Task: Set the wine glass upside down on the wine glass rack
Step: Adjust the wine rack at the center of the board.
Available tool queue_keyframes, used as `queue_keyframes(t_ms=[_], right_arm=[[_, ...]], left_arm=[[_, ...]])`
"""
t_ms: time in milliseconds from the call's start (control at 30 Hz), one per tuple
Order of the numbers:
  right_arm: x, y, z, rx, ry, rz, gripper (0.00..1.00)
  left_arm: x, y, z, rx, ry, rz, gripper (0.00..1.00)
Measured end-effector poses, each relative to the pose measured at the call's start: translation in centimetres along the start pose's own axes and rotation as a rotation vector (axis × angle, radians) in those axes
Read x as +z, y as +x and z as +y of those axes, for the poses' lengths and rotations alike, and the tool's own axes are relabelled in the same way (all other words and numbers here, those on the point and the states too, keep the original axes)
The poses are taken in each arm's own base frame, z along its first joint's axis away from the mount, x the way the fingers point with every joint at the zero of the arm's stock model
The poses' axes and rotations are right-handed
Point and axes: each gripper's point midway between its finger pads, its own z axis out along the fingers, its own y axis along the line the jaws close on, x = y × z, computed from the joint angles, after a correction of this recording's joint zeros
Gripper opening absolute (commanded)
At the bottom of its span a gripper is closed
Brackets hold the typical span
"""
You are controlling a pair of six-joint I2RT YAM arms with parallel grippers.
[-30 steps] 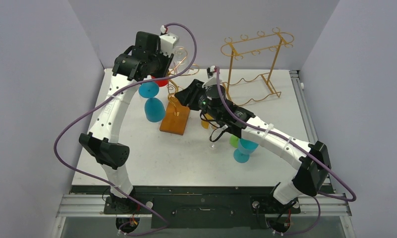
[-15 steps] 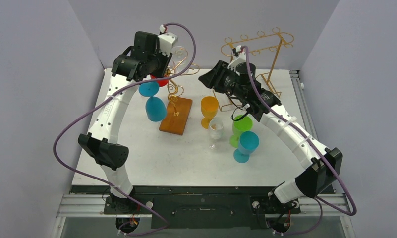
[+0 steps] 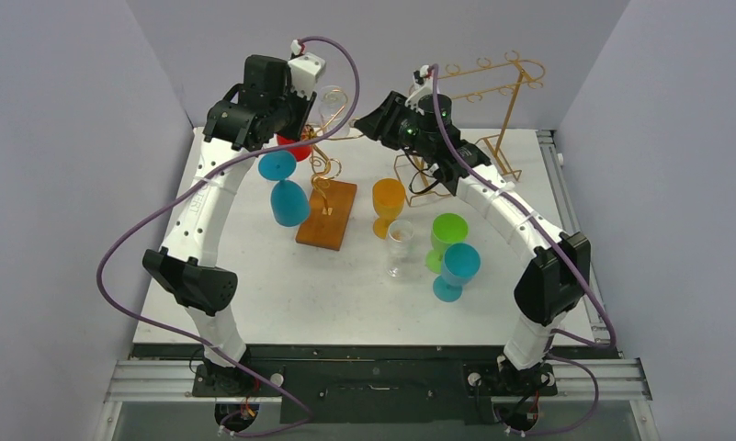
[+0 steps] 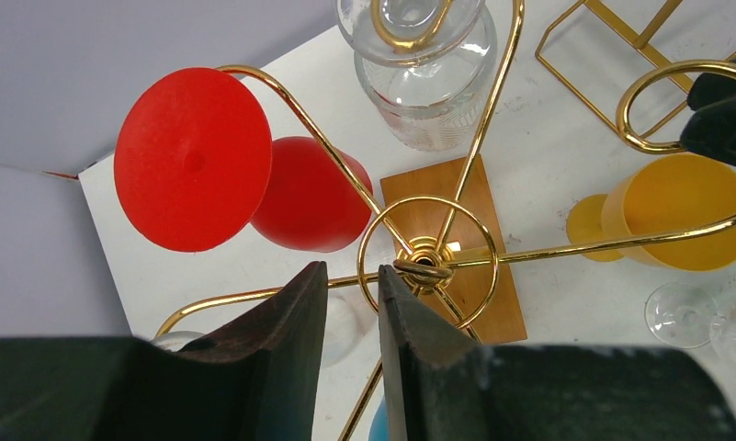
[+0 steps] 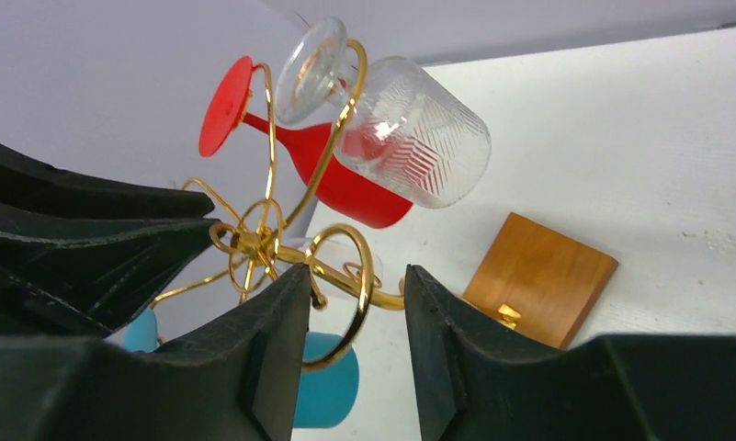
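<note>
The gold tree-shaped wine glass rack (image 3: 320, 170) stands on its wooden base (image 3: 327, 216) at the back middle. A red glass (image 3: 295, 147), a ribbed clear glass (image 3: 333, 99) and a blue glass (image 3: 286, 197) hang upside down on it. My left gripper (image 4: 353, 276) hovers over the rack's hub (image 4: 425, 266), its jaws a narrow gap apart with a gold arm behind them. My right gripper (image 5: 356, 276) is open and empty, its jaws either side of a curled gold loop (image 5: 345, 294). In the top view it (image 3: 368, 124) is at the rack's right side.
An orange glass (image 3: 388, 197), a clear glass (image 3: 401, 246), a green glass (image 3: 448, 230) and a teal glass (image 3: 459, 266) stand upright right of the base. A taller gold wire frame rack (image 3: 479, 92) stands at the back right, just behind my right arm.
My right arm has moved toward the back and slightly right to the rack's top arms. The left arm has barely moved.
</note>
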Motion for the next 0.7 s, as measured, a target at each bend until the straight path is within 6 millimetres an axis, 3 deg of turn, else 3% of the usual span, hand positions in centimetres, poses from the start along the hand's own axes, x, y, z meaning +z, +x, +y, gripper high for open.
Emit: queue_keyframes(t_ms=[333,500,700], right_arm=[[1.1,-1.5,0.0,0.061,-0.038,-0.057,0.14],[1.2,-1.6,0.0,0.064,-0.043,-0.065,0.03],[1.2,-1.6,-0.1,0.064,-0.047,-0.073,0.00]], left_arm=[[-0.1,-0.1,-0.3,-0.017,0.022,-0.006,0.27],[-0.5,-0.1,-0.8,-0.031,0.052,-0.004,0.38],[-1.6,-0.9,-1.4,-0.070,0.098,-0.027,0.44]])
